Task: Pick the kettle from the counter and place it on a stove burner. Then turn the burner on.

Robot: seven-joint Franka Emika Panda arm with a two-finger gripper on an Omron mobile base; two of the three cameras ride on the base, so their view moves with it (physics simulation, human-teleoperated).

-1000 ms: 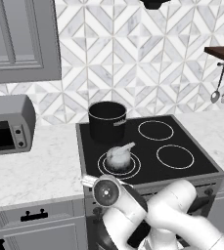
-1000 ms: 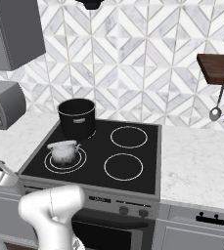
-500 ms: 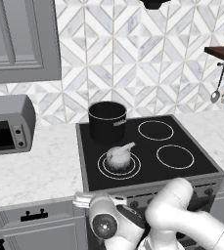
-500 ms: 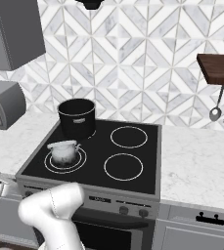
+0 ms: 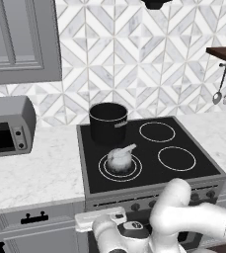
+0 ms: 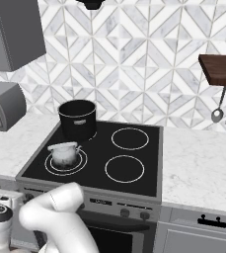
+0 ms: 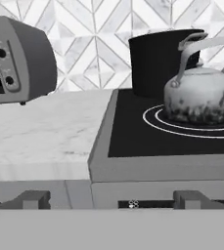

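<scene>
Hand (image 7: 108, 207) faces the mottled silver kettle (image 7: 200, 95), arched handle upright.

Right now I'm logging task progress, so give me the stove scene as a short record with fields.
kettle: small squat silver-grey metal kettle, upright on the front-left double-ringed burner
pot: tall black cooking pot on the back-left burner, behind the kettle
other burners: two single-ring circles at right, bare
counter: white marble-look countertop, grey toaster oven on it
placing step: done
burner knobs: along the stove front, setting unreadable
</scene>
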